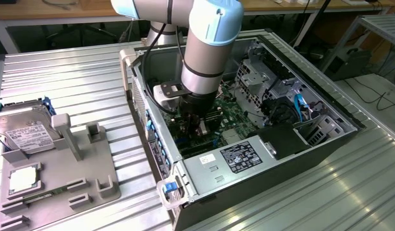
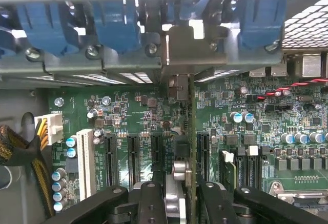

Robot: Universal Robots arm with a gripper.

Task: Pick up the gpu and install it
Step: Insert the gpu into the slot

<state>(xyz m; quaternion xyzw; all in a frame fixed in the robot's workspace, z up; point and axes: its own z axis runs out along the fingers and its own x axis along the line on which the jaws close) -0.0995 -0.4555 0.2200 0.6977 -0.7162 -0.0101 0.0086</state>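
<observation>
An open desktop computer case (image 1: 325,139) lies on its side on a ribbed metal tabletop (image 1: 69,82), its green motherboard (image 1: 239,120) exposed. A silver power supply (image 1: 229,161) with a black label sits at the case's near end, beside a blue latch (image 1: 171,186). To the exterior view's left, a grey fixture tray (image 1: 62,168) carries a boxy hard drive (image 1: 27,137) with a white label and a square processor (image 1: 22,179) in a recess. Up close, the motherboard (image 2: 128,111) shows a row of black expansion slots (image 2: 133,160), one white slot (image 2: 85,155), blue-topped capacitors (image 2: 241,117), a white power connector (image 2: 53,126) with yellow wires, and blue retention clips (image 2: 115,21) along the case's rear wall.
</observation>
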